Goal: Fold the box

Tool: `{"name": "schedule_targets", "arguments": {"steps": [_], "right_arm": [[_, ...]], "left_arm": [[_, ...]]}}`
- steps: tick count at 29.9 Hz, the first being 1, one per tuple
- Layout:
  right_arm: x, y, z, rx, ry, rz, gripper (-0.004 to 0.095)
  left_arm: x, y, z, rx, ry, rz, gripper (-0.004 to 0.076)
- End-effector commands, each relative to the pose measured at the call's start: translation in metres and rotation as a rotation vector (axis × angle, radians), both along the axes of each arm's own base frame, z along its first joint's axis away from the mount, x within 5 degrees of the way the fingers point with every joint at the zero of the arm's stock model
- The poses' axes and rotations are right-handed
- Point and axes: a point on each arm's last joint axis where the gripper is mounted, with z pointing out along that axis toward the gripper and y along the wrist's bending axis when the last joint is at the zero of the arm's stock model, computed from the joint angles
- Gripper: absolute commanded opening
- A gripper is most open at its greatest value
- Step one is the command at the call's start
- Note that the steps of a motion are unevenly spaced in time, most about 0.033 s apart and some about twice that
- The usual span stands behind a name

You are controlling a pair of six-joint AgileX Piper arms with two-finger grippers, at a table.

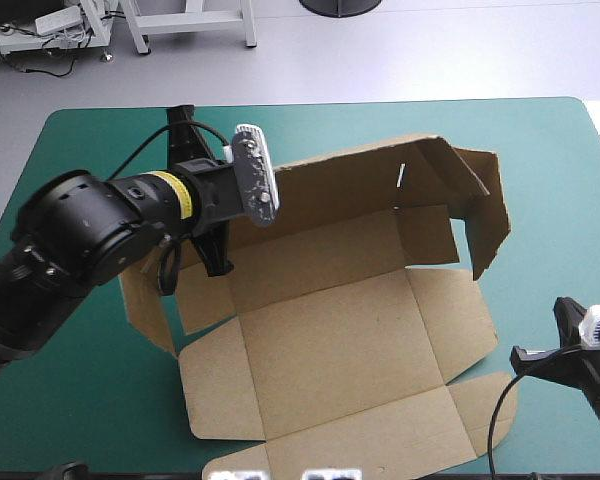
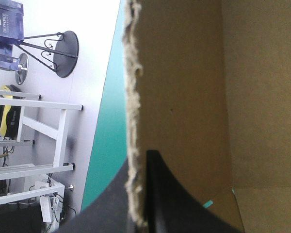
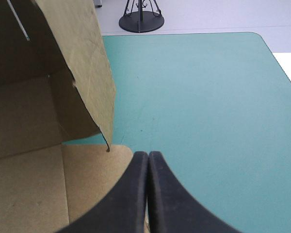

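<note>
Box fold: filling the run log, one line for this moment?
box far wall raised | left end effector shut on its edge | right end effector shut, empty, beside box

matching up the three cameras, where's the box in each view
high view: the box lies mid-table, its far wall raised.
left wrist view: the box fills most of the scene, its ragged edge pinched in the left gripper.
right wrist view: the box lies beside the right gripper, one flap raised.
shared landmark: the teal-green cover.
</note>
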Motion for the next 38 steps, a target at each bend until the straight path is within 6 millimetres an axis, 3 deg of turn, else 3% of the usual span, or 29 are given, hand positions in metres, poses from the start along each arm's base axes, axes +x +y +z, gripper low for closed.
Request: {"name": "schedule_targets", "arguments": {"steps": [1, 8, 16, 20, 26, 32, 38], "right_arm": [[0.003, -0.002, 0.016, 0.011, -0.092, -0.027, -0.0023], [0.021, -0.007, 0.013, 0.036, -0.048, -0.039, -0.0023], [0.046, -0.015, 0.018, 0.058, -0.044, -0.061, -0.0023], [0.058, -0.018, 0.041, 0.050, -0.058, -0.056, -0.0024], [0.085, -0.025, 0.094, 0.002, -0.118, -0.052, -0.0024], [0.142, -0.039, 0.131, -0.019, -0.077, -0.037, -0.0024], [0.216, -0.051, 0.127, 0.024, 0.049, 0.037, -0.0024]], "left_arm": [[0.002, -0.004, 0.004, -0.046, -0.129, -0.047, -0.0006], [0.014, -0.021, -0.032, 0.016, -0.166, -0.102, -0.0006], [0.021, -0.032, -0.050, -0.027, -0.227, -0.130, -0.0006], [0.027, -0.039, -0.054, -0.039, -0.236, -0.119, -0.0006], [0.040, -0.053, -0.072, 0.003, -0.215, -0.102, -0.0006], [0.053, -0.066, -0.089, 0.064, -0.211, -0.090, -0.0006], [0.057, -0.066, -0.089, 0.066, -0.238, -0.060, -0.0006]]}}
